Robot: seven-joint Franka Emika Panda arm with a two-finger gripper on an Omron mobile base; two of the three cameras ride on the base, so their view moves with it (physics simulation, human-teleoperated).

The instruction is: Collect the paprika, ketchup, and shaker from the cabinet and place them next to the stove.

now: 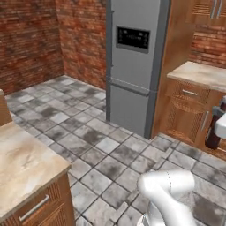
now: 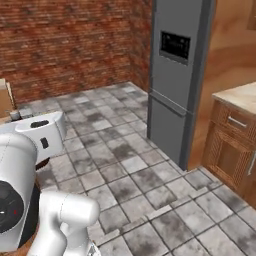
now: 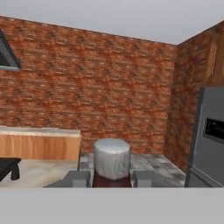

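Note:
My gripper [image 3: 112, 178] is shut on the paprika [image 3: 112, 158], a wide dark red jar whose broad cap looks pale grey from here. Its fingers [image 3: 78, 178] press on both sides of the red body just under the cap. In the left base view the jar [image 1: 213, 134] hangs below the white hand at the right edge; in the right base view the hand [image 2: 42, 131] sits at the left. A black corner of the stove [image 3: 8, 167] lies at the lower left of the hand view, beside a pale counter [image 3: 43, 173]. The ketchup and shaker are out of view.
A tall grey fridge [image 1: 134, 66] stands ahead, with wooden base cabinets and a pale counter [image 1: 201, 73] to its right. A second counter [image 1: 22, 163] lies at the lower left. Brick walls [image 2: 65, 45] close off the tiled floor [image 1: 88, 132]. Wall cabinet doors [image 1: 207, 9] hang at the upper right.

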